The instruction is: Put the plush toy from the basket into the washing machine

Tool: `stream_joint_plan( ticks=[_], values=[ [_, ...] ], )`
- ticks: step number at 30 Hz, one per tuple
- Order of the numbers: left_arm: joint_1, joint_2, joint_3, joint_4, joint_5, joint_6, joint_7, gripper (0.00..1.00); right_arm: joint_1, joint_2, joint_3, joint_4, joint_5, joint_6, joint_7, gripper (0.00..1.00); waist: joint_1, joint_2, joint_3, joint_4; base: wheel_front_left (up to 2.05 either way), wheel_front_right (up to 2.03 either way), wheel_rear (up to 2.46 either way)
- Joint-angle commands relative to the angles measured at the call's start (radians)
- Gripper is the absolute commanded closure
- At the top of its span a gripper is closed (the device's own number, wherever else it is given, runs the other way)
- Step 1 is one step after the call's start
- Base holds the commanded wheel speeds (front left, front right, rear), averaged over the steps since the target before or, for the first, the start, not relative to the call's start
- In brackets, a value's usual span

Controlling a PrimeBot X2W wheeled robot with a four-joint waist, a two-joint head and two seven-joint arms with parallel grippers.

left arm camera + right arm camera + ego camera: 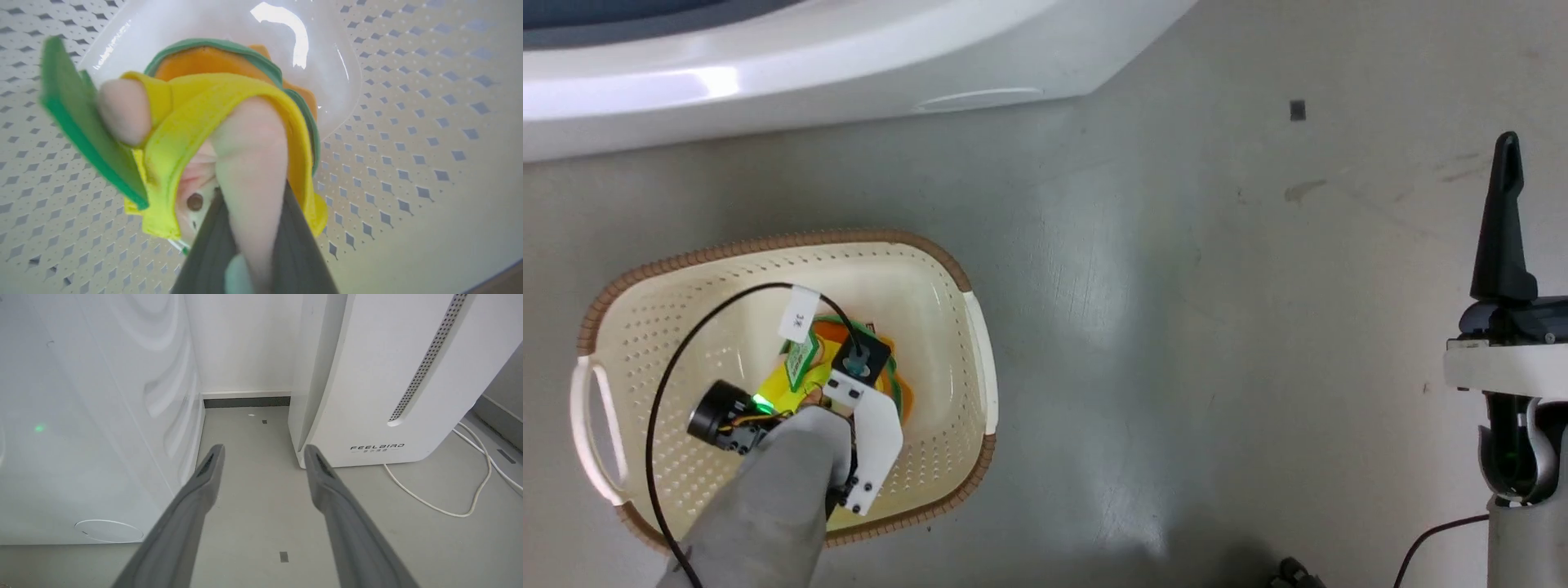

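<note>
The cream basket [768, 242] with its brown rim stands on the floor at the lower left. My left arm reaches down into it, and its wrist [862, 408] covers most of the plush toy [786, 388]; yellow, orange and green bits show around it. In the left wrist view my left gripper [253, 188] is shut on a pale pink limb of the plush toy [196, 110], over the perforated basket bottom [408, 163]. The white washing machine [768, 82] runs along the top edge. My right gripper [263, 451] is open and holds nothing, far to the right [1507, 147].
The right wrist view has the washing machine's side [81, 437] on the left and a white FEELBIRD appliance [388, 375] on the right, with a strip of grey floor between. A white cable [449, 506] lies on the floor. A black cable [662, 392] loops over the basket.
</note>
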Motion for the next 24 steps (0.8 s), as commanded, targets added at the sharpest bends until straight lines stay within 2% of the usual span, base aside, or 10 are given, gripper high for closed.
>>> stream_joint_plan(
  ticks=[1, 24],
  values=[
    [0.020, -0.006, 0.001, 0.005, -0.007, -0.005, -0.016, 1.00, 0.008, -0.001, 0.004, 0.005, -0.008, -0.001, -0.009, 0.00, -0.0001, 0.0000, -0.035, 0.006, 0.00, 0.00, 0.00],
    [0.188, -0.088, 0.006, 0.005, -0.095, -0.040, -0.237, 1.00, 0.162, -0.001, -0.007, 0.073, -0.042, -0.001, -0.009, 0.00, -0.0001, 0.0000, -0.387, 0.094, 0.00, 0.00, 0.00]
  ],
)
